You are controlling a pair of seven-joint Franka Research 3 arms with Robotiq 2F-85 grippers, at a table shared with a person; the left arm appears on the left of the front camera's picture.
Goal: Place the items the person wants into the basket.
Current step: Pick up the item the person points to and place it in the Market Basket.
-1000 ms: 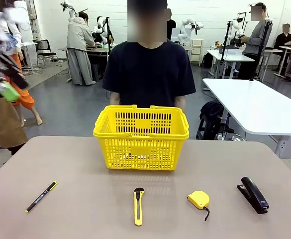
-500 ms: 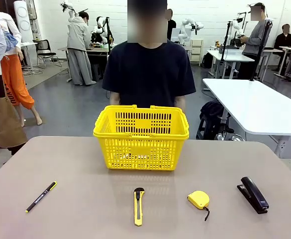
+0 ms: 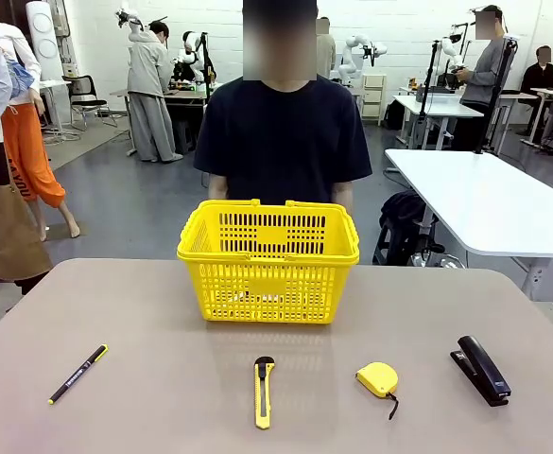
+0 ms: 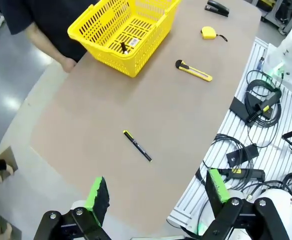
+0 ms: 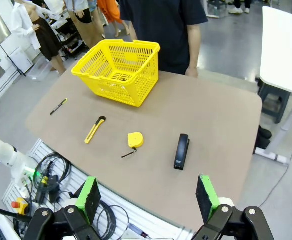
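The yellow basket [image 3: 268,260] stands mid-table in front of the person [image 3: 284,142], whose hands rest behind it. On its floor lies a slim black-and-white marker [image 4: 125,47]. Along the near side lie the yellow tape measure [image 3: 377,379] and, at the right, the dark stapler [image 3: 481,369]. My left gripper [image 4: 156,192] hangs open high above the table's left end, holding nothing. Over the near right edge my right gripper [image 5: 146,195] is open too, with the stapler [image 5: 181,151] and tape measure [image 5: 135,140] well below it.
A black pen with yellow ends [image 3: 77,374] lies near left, and a yellow-and-black utility knife [image 3: 264,391] sits at the near middle. Cables and boxes [image 4: 258,107] crowd the robot's side below the table edge. A white table [image 3: 489,199] stands at the far right.
One second ago a blurred black-and-green gripper swept past the front view's left edge; it is now out of that view. The things on the table have not moved.
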